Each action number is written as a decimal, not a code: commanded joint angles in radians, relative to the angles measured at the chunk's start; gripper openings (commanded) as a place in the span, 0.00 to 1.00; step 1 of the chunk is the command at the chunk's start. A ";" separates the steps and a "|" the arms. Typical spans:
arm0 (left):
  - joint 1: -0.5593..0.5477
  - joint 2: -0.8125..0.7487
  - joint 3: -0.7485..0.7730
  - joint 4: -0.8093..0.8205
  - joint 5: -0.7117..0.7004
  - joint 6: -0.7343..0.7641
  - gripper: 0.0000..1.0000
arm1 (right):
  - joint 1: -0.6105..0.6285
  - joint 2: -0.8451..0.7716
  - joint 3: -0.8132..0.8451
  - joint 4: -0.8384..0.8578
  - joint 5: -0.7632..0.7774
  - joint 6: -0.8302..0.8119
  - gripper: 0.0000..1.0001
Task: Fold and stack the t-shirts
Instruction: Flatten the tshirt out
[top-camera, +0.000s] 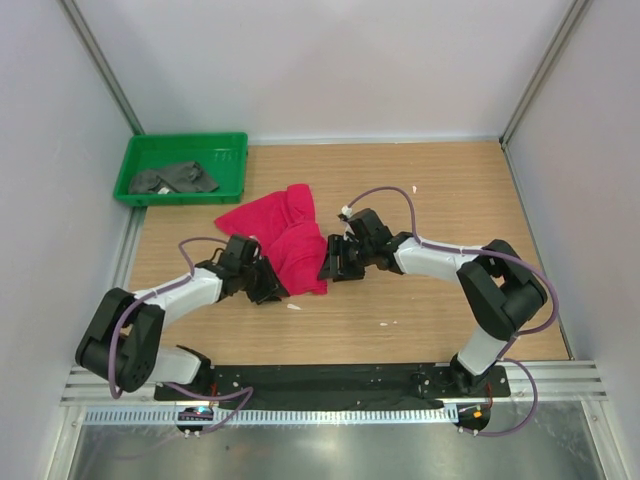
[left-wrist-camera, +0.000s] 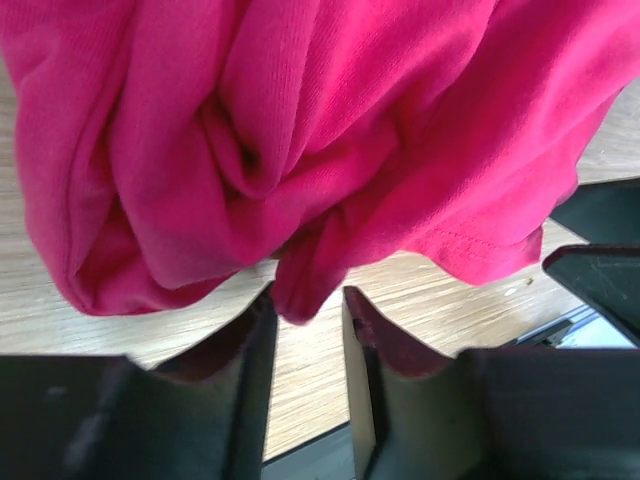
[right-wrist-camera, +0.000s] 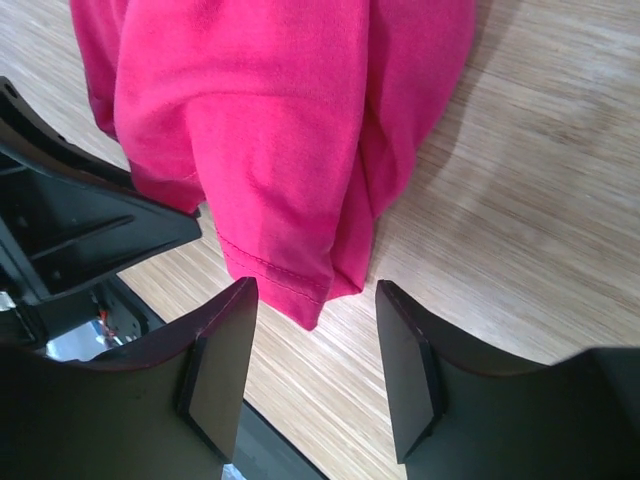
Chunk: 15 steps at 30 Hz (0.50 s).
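Seeing the left gripper (left-wrist-camera: 305, 318) parted only a little, straddling a drooping tip of the red t-shirt (left-wrist-camera: 300, 130) without actually pinching it, as far as can be told. Seeing the right gripper (right-wrist-camera: 313, 305) spread a lot wider, framing the stitched hem corner of that same shirt, gripping nothing.

Looking outward: finding the red shirt lying bunched and creased on the wooden counter (top-camera: 420, 300), between both arms, with each gripper sitting at its near edge. Spotting the dark grey t-shirt (top-camera: 176, 180) crumpled inside the green tray (top-camera: 186, 140) at the far left corner, well apart from the action.

Guessing at the step in hand: getting hold of two near points on the red shirt, for spreading it flat before folding. Doing that well is probably coming down to pushing each gripper a bit further in before closing, and catching the hem edge rather than a whole wad. Watching the left side especially, what with that knot of folds. Then pulling apart evenly, keeping the cloth low, not dragging the whole bundle along. Not counting any stacking as done, with the grey one sitting in the tray.
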<state>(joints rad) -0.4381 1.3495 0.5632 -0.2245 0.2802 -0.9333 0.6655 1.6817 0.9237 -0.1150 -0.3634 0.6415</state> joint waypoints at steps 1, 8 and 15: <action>-0.004 0.017 0.041 0.040 0.004 0.025 0.30 | 0.002 -0.005 0.007 0.052 -0.026 0.032 0.56; -0.004 -0.019 0.061 -0.009 0.045 0.027 0.00 | 0.002 -0.005 0.029 0.032 -0.039 0.035 0.12; -0.004 -0.243 0.073 -0.088 0.051 0.025 0.00 | 0.012 -0.134 -0.016 0.018 -0.013 0.047 0.02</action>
<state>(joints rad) -0.4385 1.2152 0.5884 -0.2813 0.3012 -0.9134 0.6666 1.6535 0.9134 -0.1047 -0.3874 0.6811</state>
